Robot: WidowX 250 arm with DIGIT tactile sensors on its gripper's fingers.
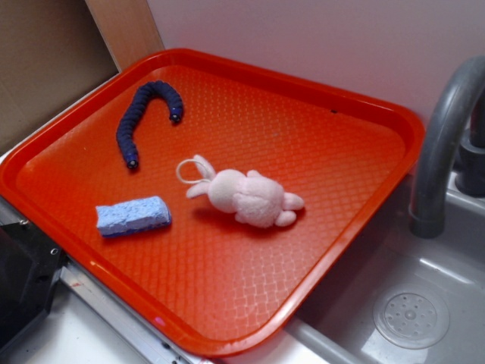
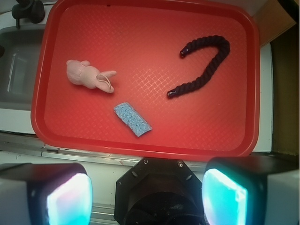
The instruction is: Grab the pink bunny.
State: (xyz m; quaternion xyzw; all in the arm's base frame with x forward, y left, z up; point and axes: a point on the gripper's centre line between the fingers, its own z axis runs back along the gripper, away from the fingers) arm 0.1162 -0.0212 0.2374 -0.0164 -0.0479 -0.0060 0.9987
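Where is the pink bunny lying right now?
The pink bunny lies on its side near the middle of the red tray in the exterior view, just right of the blue sponge, apart from it, with the dark worm toy farther back.

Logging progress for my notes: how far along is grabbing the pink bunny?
Nothing is done yet. The pink bunny lies on its side on the red tray, untouched, apart from the blue sponge and the dark worm toy. The tool is open, high above the tray's near edge, holding nothing. Approach, descent and grasp all remain.
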